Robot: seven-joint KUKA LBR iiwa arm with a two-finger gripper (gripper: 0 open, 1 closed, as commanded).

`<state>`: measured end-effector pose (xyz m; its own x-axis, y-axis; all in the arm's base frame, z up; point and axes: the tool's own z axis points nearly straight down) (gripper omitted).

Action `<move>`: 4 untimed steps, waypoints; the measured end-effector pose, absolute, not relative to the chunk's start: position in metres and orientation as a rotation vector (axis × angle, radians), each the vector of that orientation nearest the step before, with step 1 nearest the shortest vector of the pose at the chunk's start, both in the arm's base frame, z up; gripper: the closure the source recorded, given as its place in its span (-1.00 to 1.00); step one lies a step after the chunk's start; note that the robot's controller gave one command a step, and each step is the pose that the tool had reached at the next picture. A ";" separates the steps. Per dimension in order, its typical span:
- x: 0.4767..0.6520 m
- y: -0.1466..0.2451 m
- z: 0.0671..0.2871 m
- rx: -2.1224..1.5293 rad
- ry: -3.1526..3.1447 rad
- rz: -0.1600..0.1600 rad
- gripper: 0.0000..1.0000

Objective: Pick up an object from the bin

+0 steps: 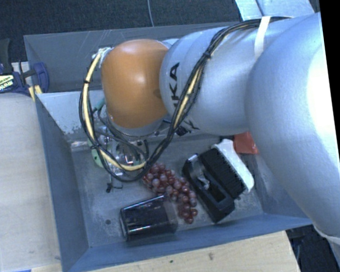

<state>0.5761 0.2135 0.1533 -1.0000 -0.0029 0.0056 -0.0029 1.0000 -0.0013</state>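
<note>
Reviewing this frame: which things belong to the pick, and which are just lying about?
Job in hand: pincer, low over the upper left of the bin; grapes, nearest it.
Lying about: black box; black-and-white tool; orange block by the arm.

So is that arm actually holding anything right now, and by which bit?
It cannot be told. The gripper sits low in the bin beside the dark red grapes, but the orange wrist cover and cables hide its tip.
</note>
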 end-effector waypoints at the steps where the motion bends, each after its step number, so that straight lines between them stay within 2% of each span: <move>1: 0.578 0.213 0.158 0.000 -3.144 -0.002 -1.00; 2: 0.574 0.197 0.134 -0.256 -3.139 -0.007 -1.00; 3: 0.569 0.169 0.102 -0.573 -3.085 0.003 -1.00; 4: 0.589 0.154 0.084 -0.263 -3.140 -0.006 -1.00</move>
<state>0.5885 0.1541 0.0845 -0.9860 0.1665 -0.0095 0.1665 0.9860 0.0044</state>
